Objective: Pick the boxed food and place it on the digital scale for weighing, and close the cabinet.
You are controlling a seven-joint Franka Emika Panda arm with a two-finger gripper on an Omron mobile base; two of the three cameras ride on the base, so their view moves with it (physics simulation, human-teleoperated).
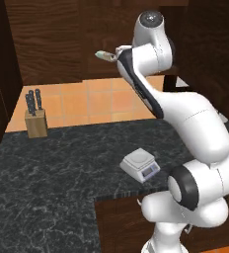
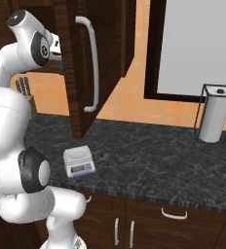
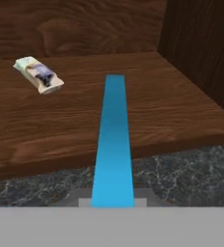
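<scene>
The gripper [image 3: 113, 205] grips the boxed food [image 3: 114, 140]; next, transfer it down to the digital scale [image 1: 140, 164].

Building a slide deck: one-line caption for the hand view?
End effector gripping the blue boxed food edge-on above the cabinet shelf, pale packet behind.

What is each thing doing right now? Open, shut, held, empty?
cabinet: door open.
boxed food: edge-on in the hand, lifted just outside the cabinet shelf.
hand: shut on the boxed food.
digital scale: on the counter, nothing on it.
packet: lying on the cabinet shelf.
knife block: upright, knives in it.
</scene>
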